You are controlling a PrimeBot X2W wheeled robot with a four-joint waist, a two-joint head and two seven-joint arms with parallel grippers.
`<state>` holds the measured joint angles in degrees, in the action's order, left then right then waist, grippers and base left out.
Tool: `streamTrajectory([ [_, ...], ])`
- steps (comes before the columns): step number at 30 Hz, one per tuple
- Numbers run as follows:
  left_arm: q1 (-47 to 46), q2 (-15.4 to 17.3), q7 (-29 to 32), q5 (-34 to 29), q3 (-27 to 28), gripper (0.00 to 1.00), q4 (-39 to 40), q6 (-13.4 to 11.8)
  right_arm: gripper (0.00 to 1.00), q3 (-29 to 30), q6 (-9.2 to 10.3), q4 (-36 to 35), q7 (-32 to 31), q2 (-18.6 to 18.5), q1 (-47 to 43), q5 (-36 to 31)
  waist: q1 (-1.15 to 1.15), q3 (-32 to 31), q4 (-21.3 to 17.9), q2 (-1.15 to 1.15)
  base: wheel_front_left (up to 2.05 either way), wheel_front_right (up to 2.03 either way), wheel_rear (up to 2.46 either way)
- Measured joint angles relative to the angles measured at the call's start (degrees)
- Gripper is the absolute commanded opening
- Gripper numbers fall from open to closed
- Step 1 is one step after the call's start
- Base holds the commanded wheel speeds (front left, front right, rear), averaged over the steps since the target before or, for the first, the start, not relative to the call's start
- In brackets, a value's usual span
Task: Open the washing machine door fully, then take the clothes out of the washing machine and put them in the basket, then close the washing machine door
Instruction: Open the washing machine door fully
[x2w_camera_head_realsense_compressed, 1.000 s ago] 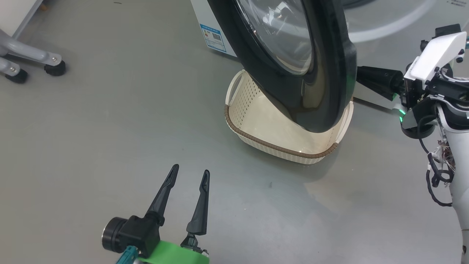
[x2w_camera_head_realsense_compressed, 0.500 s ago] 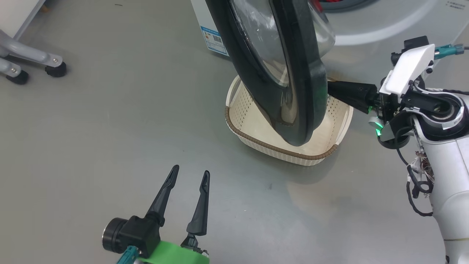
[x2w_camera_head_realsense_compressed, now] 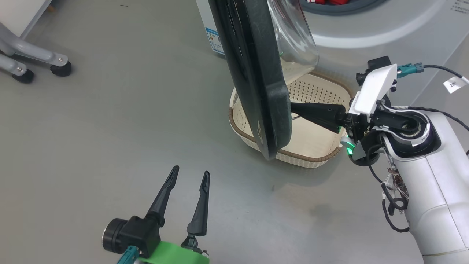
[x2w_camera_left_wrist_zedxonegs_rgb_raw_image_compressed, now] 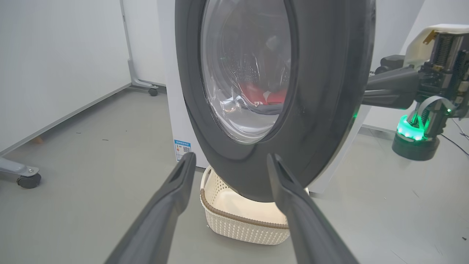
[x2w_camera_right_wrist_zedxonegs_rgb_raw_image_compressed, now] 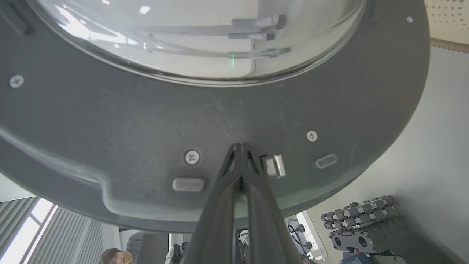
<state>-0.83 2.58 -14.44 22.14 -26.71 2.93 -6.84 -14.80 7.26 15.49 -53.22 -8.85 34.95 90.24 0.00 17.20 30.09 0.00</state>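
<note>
Right gripper (x2w_camera_head_realsense_compressed: pixel 294 108): jaws clenched, nothing between them, tips set at the door's (x2w_camera_head_realsense_compressed: pixel 256 73) inner rim just beside a small metal latch (x2w_camera_right_wrist_zedxonegs_rgb_raw_image_compressed: pixel 274 165); they seem to touch the plastic, but the right wrist view is too close to be sure. Left gripper (x2w_camera_head_realsense_compressed: pixel 190 171): jaws released, spread wide, high over bare floor (x2w_camera_head_realsense_compressed: pixel 110 121) and well apart from everything. Door: round, with a wide glossy black rim and a clear glass bowl (x2w_camera_head_realsense_compressed: pixel 293 44) bulging from the inner side. It stands swung out from the washer (x2w_camera_head_realsense_compressed: pixel 366 33), nearly edge-on in the head view. Its long axis runs from the top of that view down to a rounded lower edge over the basket (x2w_camera_head_realsense_compressed: pixel 293 156). Outer face points to the robot's left, bowl side to the right gripper. Basket: cream, perforated, brown rim, on the floor against the washer's front, under the door. Red clothes (x2w_camera_left_wrist_zedxonegs_rgb_raw_image_compressed: pixel 256 93) show through the glass in the left wrist view. Blue sticker (x2w_camera_head_realsense_compressed: pixel 214 40) low on the washer. Grey castors (x2w_camera_head_realsense_compressed: pixel 60 68) far left.
</note>
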Motion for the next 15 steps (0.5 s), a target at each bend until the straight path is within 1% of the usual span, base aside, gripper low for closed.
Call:
streamTrajectory([
  [6,0.02,0.0,0.0,0.0,-0.07,1.0,-0.16,0.0,0.0,-0.66,0.04,-0.33,0.02,1.59,-1.4,0.01,0.0,-0.31,0.28,0.0,0.0,0.0,0.0],
  [15,0.19,0.0,0.0,0.0,-0.08,1.0,-0.19,0.0,0.0,-2.36,0.04,-0.98,0.07,2.64,-2.64,0.15,0.0,-0.66,0.48,0.0,0.0,0.0,0.0],
])
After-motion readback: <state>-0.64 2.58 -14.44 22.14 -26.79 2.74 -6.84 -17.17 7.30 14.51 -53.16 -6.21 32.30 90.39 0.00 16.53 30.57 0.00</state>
